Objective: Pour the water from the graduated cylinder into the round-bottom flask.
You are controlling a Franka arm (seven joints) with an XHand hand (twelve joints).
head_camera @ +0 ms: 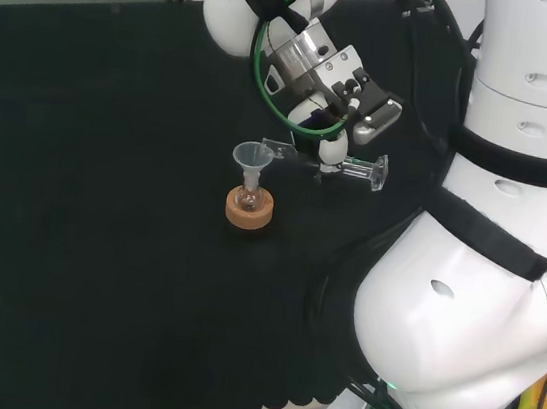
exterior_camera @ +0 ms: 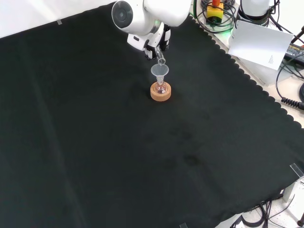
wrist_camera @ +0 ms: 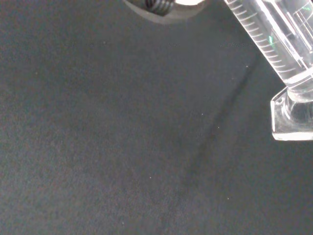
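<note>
Your table (exterior_camera: 95, 142), draped in black cloth (head_camera: 87, 241) with a scalloped edge, carries one cork ring stand (exterior_camera: 160, 92) at about twelve o'clock of its middle in the front view, seating a small flask (head_camera: 249, 199) topped by a clear funnel (head_camera: 252, 155).

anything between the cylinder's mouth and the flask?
Yes: a clear plastic funnel sits in the small round-bottom glass flask; head view shows the tilted clear graduated cylinder with its mouth at the funnel's rim.

funnel (head_camera: 252, 155) in flask (head_camera: 248, 199), on cork ring (head_camera: 249, 211)
</note>
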